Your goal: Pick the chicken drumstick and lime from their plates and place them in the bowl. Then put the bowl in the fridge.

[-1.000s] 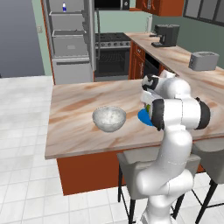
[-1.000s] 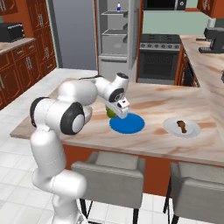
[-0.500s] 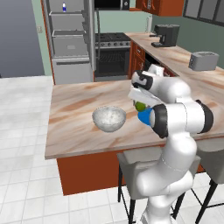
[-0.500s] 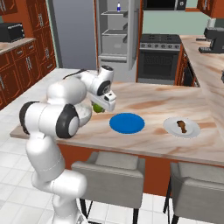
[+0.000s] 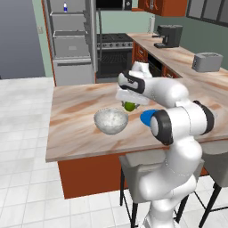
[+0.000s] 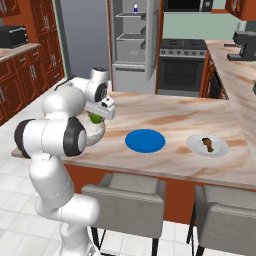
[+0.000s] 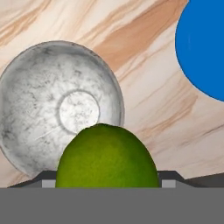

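The two-finger gripper [image 5: 129,103] grips the small round yellow-green lime [image 7: 106,156] between wide-set jaws, just past the rim of the speckled whitish-grey stone-like bowl [image 7: 59,105] — mid-transfer. Next: centre over the bowl, lower, release — the drumstick follows.

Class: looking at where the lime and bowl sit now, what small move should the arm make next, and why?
Probably a short shift further over the bowl, then release. The gripper holds the lime above the counter, near the bowl's rim in the hand view rather than over its centre; the bowl is empty.
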{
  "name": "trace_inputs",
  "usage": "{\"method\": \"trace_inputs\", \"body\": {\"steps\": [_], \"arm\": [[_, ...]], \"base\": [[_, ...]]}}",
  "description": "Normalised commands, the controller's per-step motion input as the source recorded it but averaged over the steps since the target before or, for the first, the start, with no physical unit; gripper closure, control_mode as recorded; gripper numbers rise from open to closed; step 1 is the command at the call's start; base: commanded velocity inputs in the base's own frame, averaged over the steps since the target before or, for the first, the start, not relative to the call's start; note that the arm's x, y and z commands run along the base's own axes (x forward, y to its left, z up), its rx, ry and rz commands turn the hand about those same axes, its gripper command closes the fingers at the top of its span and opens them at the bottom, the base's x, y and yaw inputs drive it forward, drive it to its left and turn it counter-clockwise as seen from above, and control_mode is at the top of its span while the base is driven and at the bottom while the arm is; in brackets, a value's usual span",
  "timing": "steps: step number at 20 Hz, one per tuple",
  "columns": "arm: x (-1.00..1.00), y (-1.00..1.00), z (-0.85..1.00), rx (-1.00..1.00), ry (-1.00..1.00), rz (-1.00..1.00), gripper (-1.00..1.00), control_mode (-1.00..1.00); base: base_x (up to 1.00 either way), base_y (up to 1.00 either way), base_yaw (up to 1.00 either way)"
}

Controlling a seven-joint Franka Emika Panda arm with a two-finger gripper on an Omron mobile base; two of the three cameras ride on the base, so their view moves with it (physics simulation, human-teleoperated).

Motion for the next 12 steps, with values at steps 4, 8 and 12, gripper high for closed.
{"method": "trace_inputs", "body": {"steps": [4,8,12], "arm": [[0.00,0.56,0.01,-0.06,0.04,0.02,1.00,-1.00],[0.05,0.49,-0.23,-0.13,0.00,0.00,1.00,-1.00],[0.11,0.37,-0.26,-0.23,0.00,-0.05,1.00,-1.00]], "base": [[0.00,0.00,0.00],[0.00,0.00,0.00],[0.00,0.00,0.00]]}}
